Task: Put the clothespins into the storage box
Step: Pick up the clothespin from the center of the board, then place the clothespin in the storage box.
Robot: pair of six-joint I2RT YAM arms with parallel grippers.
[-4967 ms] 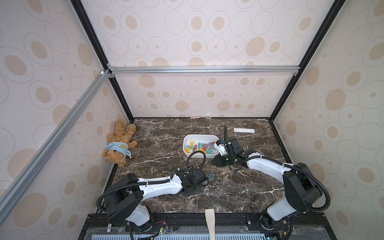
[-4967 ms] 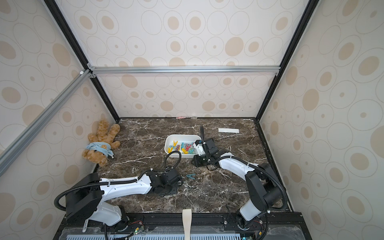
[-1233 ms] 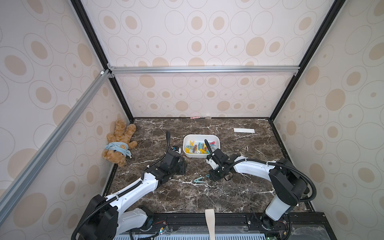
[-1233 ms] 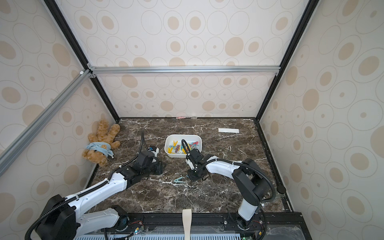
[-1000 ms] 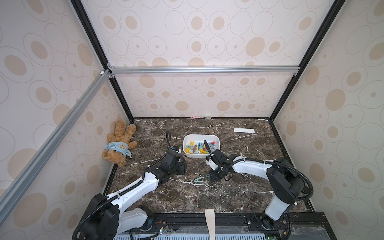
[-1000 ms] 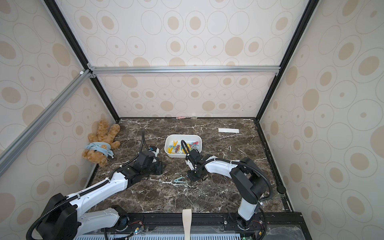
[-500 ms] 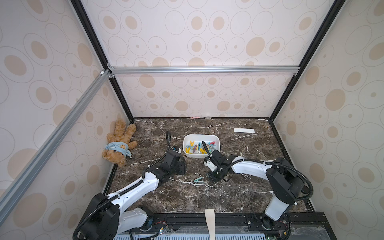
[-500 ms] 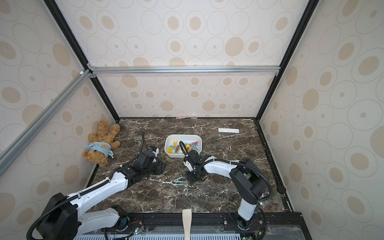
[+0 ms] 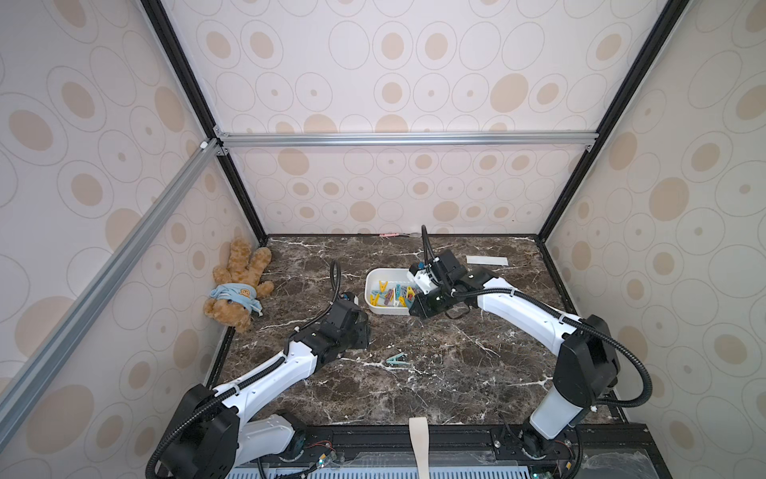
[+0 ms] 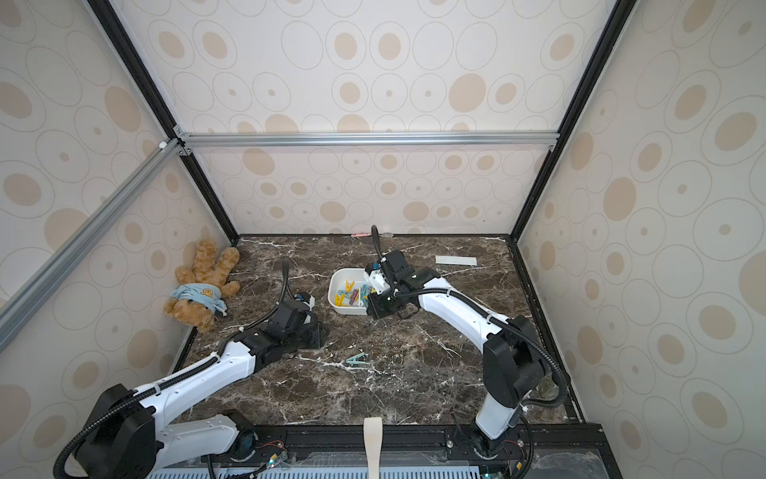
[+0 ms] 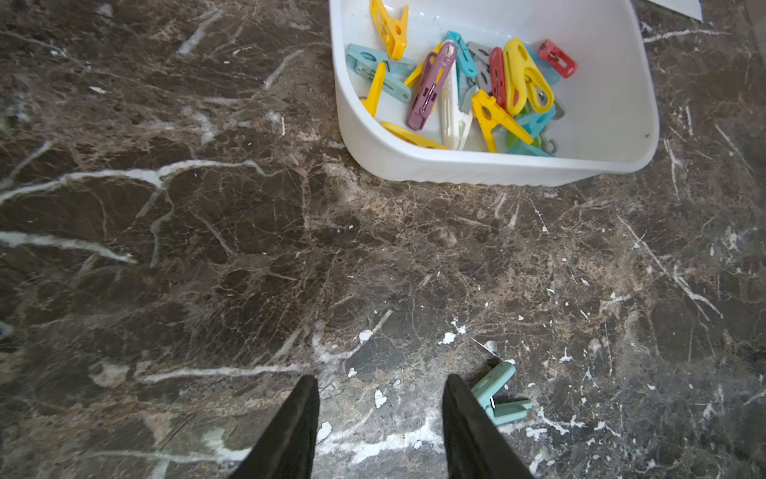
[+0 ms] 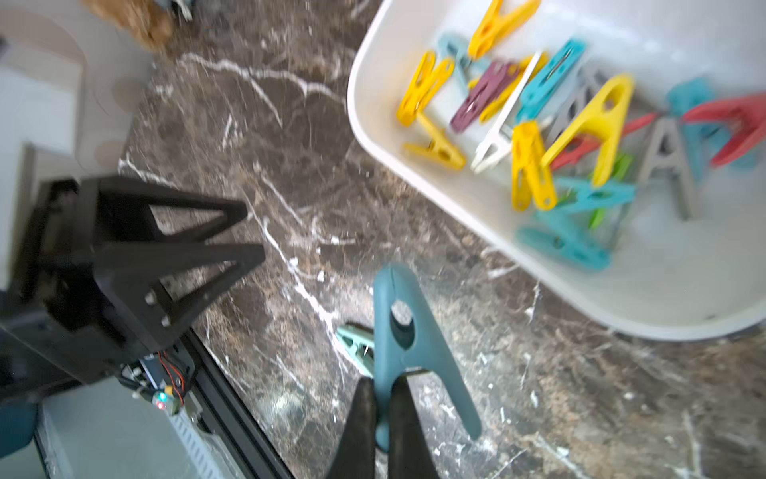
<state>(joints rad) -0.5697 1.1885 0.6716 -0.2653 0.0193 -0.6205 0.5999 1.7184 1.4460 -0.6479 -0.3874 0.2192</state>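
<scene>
The right gripper (image 12: 382, 383) hangs at the near right corner of the storage box (image 12: 663, 290), the tub lying ahead and to its left (a short carry over the rim, I judge). The left gripper (image 11: 381, 383), half-spread and empty, hovers nearer the robot's base. The right's jaws clench one leg of a dark teal clothespin (image 12: 427, 352), nose pointing forward. A pale clothespin (image 11: 495, 394) lies flat just beside the left's finger, closer to that arm.

Smooth plastic storage box (image 11: 476, 168) (glossy marble-look table (image 11: 248, 249)).
</scene>
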